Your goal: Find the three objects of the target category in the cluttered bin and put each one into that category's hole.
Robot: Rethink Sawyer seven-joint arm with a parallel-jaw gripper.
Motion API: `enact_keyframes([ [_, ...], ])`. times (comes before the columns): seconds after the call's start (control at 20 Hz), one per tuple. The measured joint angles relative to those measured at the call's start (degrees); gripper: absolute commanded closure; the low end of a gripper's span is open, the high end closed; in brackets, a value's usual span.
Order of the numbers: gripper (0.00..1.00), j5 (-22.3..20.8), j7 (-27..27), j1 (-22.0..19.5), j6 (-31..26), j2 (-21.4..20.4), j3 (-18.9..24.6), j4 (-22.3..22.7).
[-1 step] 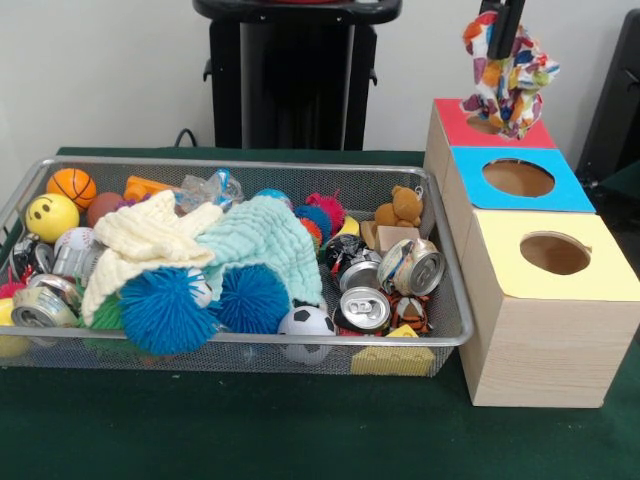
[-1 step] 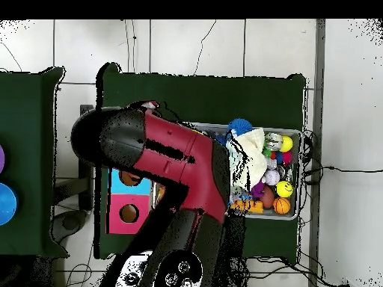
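**Here: patterned cloth held high near the yellow box**

The multicoloured cloth (image 1: 508, 75) hangs bunched from the gripper (image 1: 503, 30), which is clenched on its upper part, high up near the yellow-topped box. Beside the red-topped box stand the blue-topped box (image 1: 575, 185) and, nearest the camera, the yellow-topped box (image 1: 600, 280), each with a round hole. The wire-mesh bin (image 1: 455, 330) sits just beside the boxes on the green table (image 1: 300, 430); it holds a mint cloth (image 1: 265, 245), a cream cloth (image 1: 150, 240), crushed cans (image 1: 365, 305), spiky blue balls (image 1: 165, 310), a small basketball (image 1: 72, 185) and a teddy bear (image 1: 403, 207). In the overhead view the red arm (image 2: 172, 161) covers most of the boxes.
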State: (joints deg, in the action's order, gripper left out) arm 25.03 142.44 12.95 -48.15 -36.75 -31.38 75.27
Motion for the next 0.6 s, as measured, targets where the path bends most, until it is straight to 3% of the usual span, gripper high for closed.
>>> enact_keyframes([
  [0.6, 1.0, 0.6, 0.0, -0.5, 0.0, 1.7, 0.0, -4.6],
])
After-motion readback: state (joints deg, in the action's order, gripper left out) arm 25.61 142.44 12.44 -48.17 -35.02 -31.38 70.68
